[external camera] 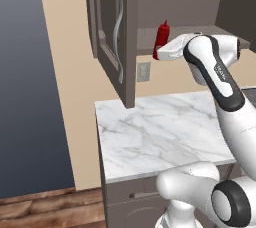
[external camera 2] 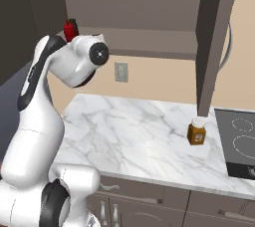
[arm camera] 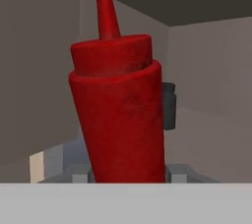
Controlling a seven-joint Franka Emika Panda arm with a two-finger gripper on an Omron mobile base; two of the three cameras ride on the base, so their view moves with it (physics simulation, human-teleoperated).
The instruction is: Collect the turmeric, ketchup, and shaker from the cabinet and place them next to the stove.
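The ketchup (arm camera: 120,120), a bright red squeeze bottle with a pointed nozzle, is held at the front edge of the open cabinet (external camera: 112,27). My gripper (external camera: 159,53) reaches into the cabinet and is shut on the bottle's lower body. In the hand view the bottle leans slightly and sits between the fingers. The ketchup (external camera: 162,32) also rises above the hand in the left base view. A dark grey shaker (arm camera: 169,105) peeks out behind the bottle. The turmeric (external camera 2: 197,132), an amber jar with a white lid, stands on the marble counter just left of the stove (external camera 2: 239,141).
The open cabinet door (external camera 2: 214,37) hangs over the counter right above the turmeric jar. A wall outlet (external camera 2: 121,72) sits under the cabinet. The white marble counter (external camera: 155,132) stretches below my arm, and wooden floor lies to its left.
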